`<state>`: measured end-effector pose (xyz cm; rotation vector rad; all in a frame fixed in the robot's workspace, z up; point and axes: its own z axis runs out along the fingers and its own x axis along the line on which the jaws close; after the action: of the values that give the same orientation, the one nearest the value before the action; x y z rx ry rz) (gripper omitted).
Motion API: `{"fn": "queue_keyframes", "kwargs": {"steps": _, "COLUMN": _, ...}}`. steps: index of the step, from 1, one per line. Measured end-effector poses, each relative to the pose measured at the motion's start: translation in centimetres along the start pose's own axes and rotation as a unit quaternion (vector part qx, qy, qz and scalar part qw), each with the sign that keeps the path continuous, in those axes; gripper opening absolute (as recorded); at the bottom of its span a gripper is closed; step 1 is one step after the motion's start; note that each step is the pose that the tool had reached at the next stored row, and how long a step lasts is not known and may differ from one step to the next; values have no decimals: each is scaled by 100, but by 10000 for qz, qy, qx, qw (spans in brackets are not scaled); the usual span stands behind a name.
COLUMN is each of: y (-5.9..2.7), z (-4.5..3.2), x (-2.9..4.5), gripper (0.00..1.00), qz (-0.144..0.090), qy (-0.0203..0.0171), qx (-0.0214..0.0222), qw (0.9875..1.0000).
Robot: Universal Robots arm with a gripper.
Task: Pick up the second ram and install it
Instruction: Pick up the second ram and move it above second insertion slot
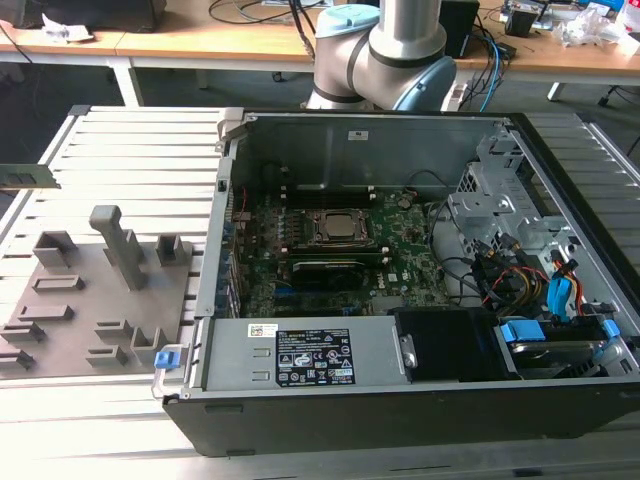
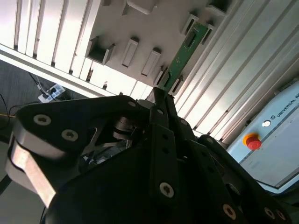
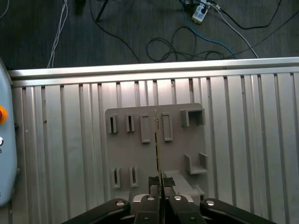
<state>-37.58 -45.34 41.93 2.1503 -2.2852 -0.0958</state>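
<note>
Claw (image 3: 160, 181) clamped near the middle of the memory stick (image 2: 187, 49), over the grey slotted tray (image 3: 140, 158); we judge that grip leaves its long edge free for seating.

One open computer case (image 1: 400, 425), one grey holder plate (image 3: 177, 144), one green ram stick (image 2: 184, 53), two fingers (image 2: 162, 140)

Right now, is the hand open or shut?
Shut on the second ram: in both wrist views the hand pinches the thin green stick over the grey holder.
</note>
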Motion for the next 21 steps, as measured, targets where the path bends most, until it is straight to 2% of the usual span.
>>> {"fn": "queue_keyframes", "kwargs": {"steps": 1, "y": -20, "z": -1, "x": -1, "gripper": 13, "qz": 0, "qy": 0, "qx": 0, "qw": 10000}}
{"fn": "queue_keyframes", "kwargs": {"steps": 3, "y": -123, "z": -5, "x": -7, "gripper": 13, "qz": 0, "qy": 0, "qx": 0, "qw": 10000}}
{"fn": "queue_keyframes", "kwargs": {"steps": 6, "y": -360, "z": -16, "x": -22, "gripper": 13, "qz": 0, "qy": 0, "qx": 0, "qw": 10000}}
{"fn": "queue_keyframes", "kwargs": {"steps": 15, "y": -643, "z": -28, "x": -40, "gripper": 13, "qz": 0, "qy": 0, "qx": 0, "qw": 10000}}
{"fn": "queue_keyframes", "kwargs": {"steps": 16, "y": -703, "z": -31, "x": -43, "gripper": 13, "qz": 0, "qy": 0, "qx": -1, "qw": 10000}}
{"fn": "queue_keyframes", "kwargs": {"steps": 20, "y": -820, "z": -36, "x": -51, "gripper": 13, "qz": 0, "qy": 0, "qx": 0, "qw": 10000}}
{"fn": "queue_keyframes", "kwargs": {"steps": 21, "y": -874, "z": -38, "x": -54, "gripper": 13, "qz": 0, "qy": 0, "qx": -1, "qw": 10000}}
